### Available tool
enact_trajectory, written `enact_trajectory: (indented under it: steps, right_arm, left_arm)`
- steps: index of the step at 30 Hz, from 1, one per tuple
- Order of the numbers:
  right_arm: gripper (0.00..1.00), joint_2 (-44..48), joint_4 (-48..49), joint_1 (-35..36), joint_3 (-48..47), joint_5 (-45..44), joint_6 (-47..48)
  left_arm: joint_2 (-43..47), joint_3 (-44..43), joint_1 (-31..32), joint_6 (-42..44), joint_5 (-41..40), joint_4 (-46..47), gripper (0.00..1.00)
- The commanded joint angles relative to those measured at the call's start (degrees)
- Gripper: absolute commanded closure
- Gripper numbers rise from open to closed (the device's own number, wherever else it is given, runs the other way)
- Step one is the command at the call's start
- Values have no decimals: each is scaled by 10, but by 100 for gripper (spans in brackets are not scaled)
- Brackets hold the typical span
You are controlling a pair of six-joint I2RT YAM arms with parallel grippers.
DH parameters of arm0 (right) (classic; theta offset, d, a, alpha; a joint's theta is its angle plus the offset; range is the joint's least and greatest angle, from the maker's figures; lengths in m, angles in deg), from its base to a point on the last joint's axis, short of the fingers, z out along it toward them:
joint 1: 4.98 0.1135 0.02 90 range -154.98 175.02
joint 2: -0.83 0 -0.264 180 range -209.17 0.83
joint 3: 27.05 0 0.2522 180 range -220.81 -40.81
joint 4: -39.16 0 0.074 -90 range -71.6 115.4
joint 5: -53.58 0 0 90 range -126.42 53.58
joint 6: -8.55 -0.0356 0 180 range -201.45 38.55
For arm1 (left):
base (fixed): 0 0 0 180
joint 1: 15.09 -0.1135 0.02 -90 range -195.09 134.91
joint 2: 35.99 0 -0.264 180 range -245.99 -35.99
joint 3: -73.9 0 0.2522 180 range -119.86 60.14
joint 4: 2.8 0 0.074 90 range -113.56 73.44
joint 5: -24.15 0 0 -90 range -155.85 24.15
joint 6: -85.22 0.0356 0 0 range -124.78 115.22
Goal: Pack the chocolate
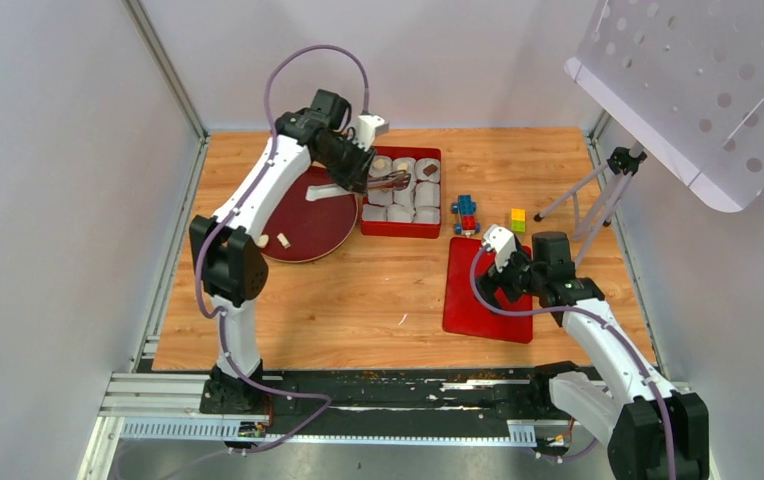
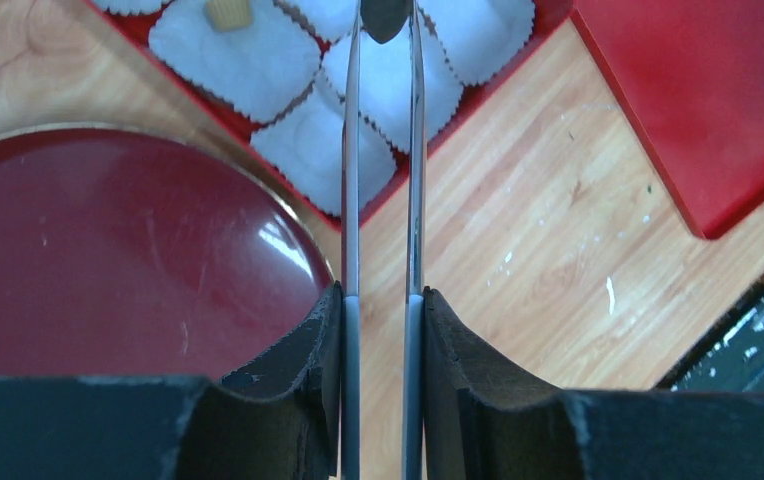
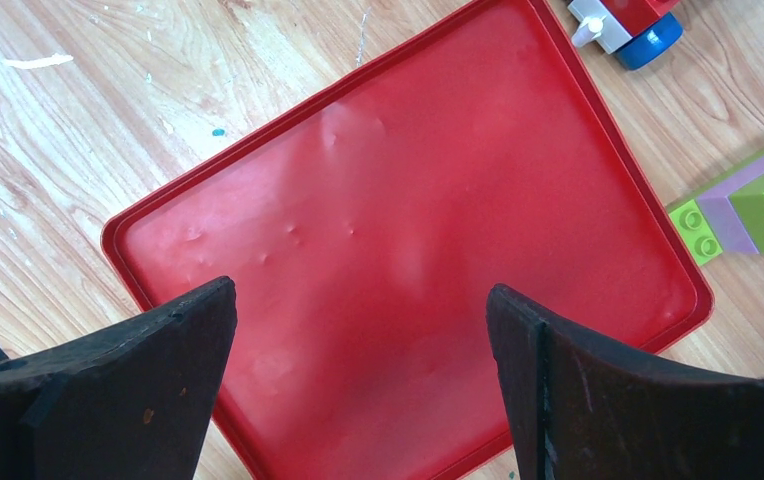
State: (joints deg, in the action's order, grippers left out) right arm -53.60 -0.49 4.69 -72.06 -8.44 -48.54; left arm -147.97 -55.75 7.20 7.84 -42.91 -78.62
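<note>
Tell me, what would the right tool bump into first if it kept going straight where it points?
Most likely the flat red tray: the right tool points straight at it, with nothing visible in between.

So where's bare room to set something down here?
Bare wood between the round plate and the flat red tray, nearer the arms than the cup box. Crowded around that box: toy blocks, left gripper with tongs.

My left gripper [image 1: 366,170] holds tweezers [image 1: 396,181] over the box [image 1: 400,232] by the far edge of the desk [image 1: 358,300]; my right gripper [image 1: 498,275] hangs open over the tray [image 1: 470,312]
</note>
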Motion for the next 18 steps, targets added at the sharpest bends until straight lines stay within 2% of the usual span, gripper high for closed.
enact_trajectory:
  steps: [1, 8, 18]
  right_arm:
    - [4, 13, 2, -2, -19, 4, 7]
    - [4, 14, -4, -3, -18, 3, 7]
    - [5, 3, 0, -3, -22, 4, 10]
  left_arm:
    - [-39, -47, 17, -34, -24, 57, 87]
    - [-85, -83, 30, -42, -52, 69, 85]
    - [-114, -86, 35, -39, -59, 69, 79]
